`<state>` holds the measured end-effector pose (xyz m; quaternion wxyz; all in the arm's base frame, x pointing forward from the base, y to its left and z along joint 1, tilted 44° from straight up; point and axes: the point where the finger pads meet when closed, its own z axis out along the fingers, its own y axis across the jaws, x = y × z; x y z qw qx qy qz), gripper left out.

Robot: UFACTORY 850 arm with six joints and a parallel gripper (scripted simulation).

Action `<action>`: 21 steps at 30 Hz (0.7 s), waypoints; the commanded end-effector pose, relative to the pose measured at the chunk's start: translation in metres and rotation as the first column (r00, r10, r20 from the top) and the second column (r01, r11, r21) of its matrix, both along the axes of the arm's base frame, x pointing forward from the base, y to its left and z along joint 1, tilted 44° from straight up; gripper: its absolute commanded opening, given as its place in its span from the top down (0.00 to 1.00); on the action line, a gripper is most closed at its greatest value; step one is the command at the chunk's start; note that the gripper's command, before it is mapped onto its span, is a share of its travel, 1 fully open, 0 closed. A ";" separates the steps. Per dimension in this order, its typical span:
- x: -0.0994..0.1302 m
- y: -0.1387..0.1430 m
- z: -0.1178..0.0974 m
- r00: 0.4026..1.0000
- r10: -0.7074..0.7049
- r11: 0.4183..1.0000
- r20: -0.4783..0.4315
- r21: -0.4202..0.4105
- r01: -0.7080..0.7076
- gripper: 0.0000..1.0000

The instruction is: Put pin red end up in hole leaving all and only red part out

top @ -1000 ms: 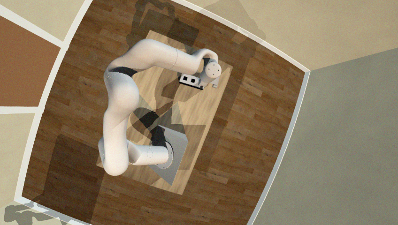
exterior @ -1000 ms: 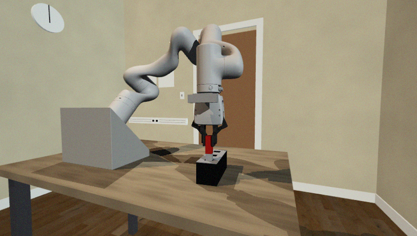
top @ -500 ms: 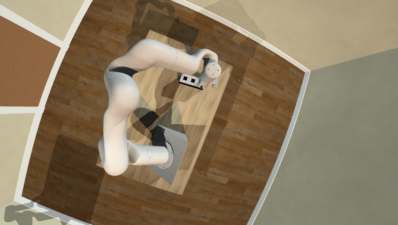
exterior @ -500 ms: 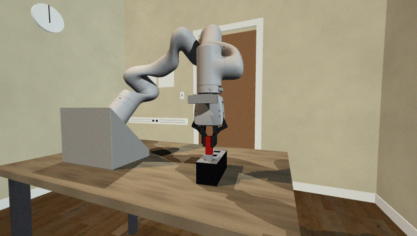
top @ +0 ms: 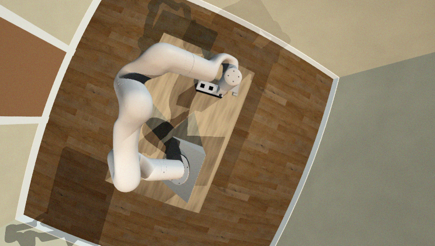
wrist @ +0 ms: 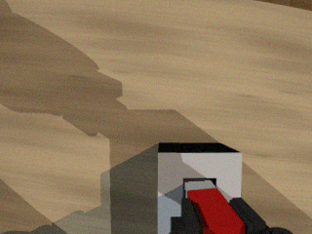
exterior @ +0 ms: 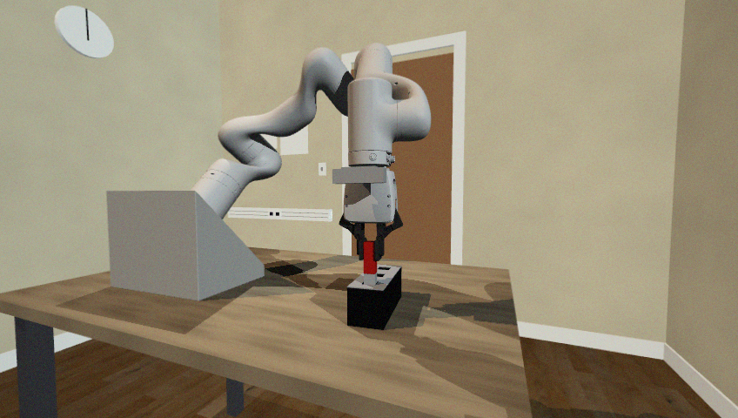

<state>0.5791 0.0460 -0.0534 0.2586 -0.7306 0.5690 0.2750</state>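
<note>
A black block [exterior: 374, 300] with a light grey top and three square holes stands on the wooden table; it also shows in the overhead view [top: 209, 88] and the wrist view [wrist: 195, 189]. My gripper [exterior: 369, 249] is shut on the red upper part of the pin [exterior: 368, 264], which stands upright, red end up. The pin's grey lower part [exterior: 369, 279] enters the hole nearest the camera, and a short grey stretch still shows above the block's top. In the wrist view the red pin [wrist: 217, 221] sits between my dark fingers over that end hole. The two other holes [exterior: 383, 270] are open.
The arm's grey wedge-shaped base [exterior: 171, 243] stands on the table to the left of the block. The table's right edge [exterior: 513, 331] lies a little beyond the block. In the overhead view my wrist [top: 232, 77] hides one end of the block.
</note>
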 end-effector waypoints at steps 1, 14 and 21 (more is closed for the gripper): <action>0.001 -0.001 0.001 1.000 -0.001 1.000 0.002 0.000 0.001 1.00; 0.000 0.001 -0.003 1.000 -0.001 1.000 0.002 0.000 0.001 1.00; -0.001 0.002 -0.002 1.000 -0.001 1.000 0.002 0.000 0.001 1.00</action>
